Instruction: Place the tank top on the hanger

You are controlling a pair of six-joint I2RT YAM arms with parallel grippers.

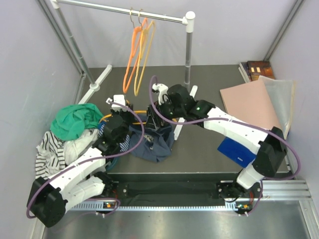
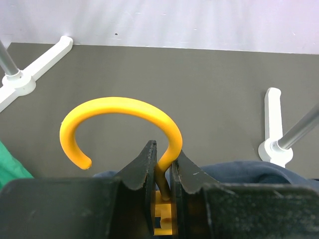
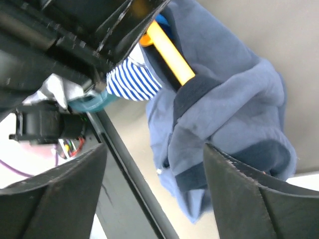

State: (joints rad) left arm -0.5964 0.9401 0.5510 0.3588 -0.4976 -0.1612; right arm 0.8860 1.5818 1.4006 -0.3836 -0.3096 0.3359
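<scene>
The jaws of the left gripper (image 2: 163, 172) are clenched on the neck of the hanger (image 2: 119, 105), just under its hook. Those of the right gripper (image 3: 154, 149) are spread wide near the tank top (image 3: 234, 94), which is bunched at the centre of the top view, over one hanger arm. Light and limp, it is probably best pinched at a thick strap hem.

The left arm (image 1: 75, 172) reaches forward, its tool (image 2: 162, 153) clamped on the hanger (image 2: 119, 105) neck, while the right arm (image 1: 234, 127) bends leftward, its tool (image 3: 154, 149) spread wide.
</scene>
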